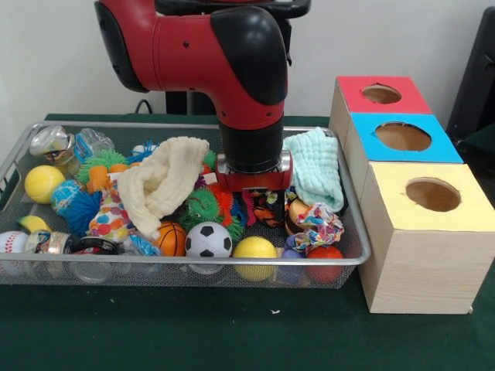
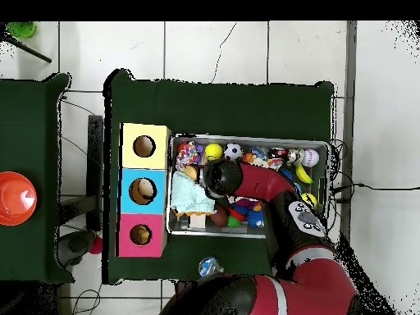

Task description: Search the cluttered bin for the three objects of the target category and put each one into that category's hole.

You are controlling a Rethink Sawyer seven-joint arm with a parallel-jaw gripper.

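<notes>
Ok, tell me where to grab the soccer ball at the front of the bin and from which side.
Take the soccer ball from straight above, across its widest part. It sits against the bin's front wall, wedged between the basketball and a yellow ball, so side approaches look blocked; fingers may have to nudge those neighbours aside.

Silver wire-mesh bin (image 1: 352, 259) with a thick metal rim – inside it, a cream waffle-textured cloth (image 1: 162, 184) and a glossy yellow ball (image 1: 254, 249); alongside, pale matt wooden boxes (image 1: 421, 270).
</notes>
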